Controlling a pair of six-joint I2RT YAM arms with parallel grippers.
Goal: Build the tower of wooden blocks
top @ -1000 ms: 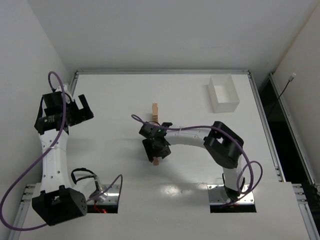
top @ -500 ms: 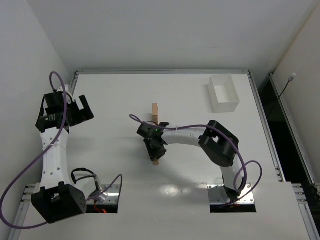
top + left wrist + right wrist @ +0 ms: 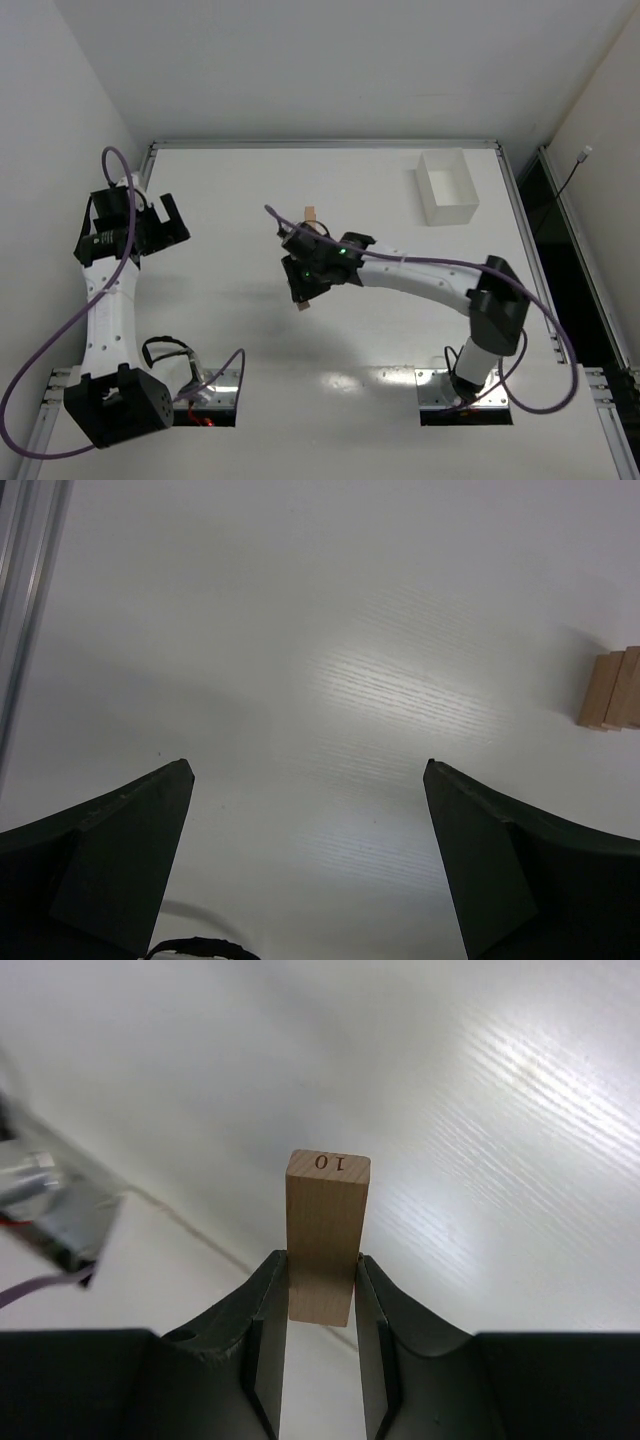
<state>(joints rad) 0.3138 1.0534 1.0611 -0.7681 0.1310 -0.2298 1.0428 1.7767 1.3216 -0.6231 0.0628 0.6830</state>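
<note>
My right gripper [image 3: 305, 291] is shut on a light-brown wood block [image 3: 327, 1230], which stands up between the jaws with "10" printed on its end. From above, this block [image 3: 303, 304] pokes out below the gripper near the table's middle, lifted off the surface. Just beyond the gripper, the tower [image 3: 310, 214] of tan wood blocks is mostly hidden by the wrist. The left wrist view shows the tower [image 3: 612, 688] at its right edge. My left gripper [image 3: 168, 222] hangs open at the far left with nothing between its fingers [image 3: 130, 855].
A white rectangular bin [image 3: 447, 187] stands at the back right. A metal rail [image 3: 320, 144] frames the table's far edge, with more rail along the sides. The arm bases sit at the near edge.
The right gripper closed on the block lying on the table and raised it, shifting slightly toward the tower as its arm stretched out. The left arm barely moved.
</note>
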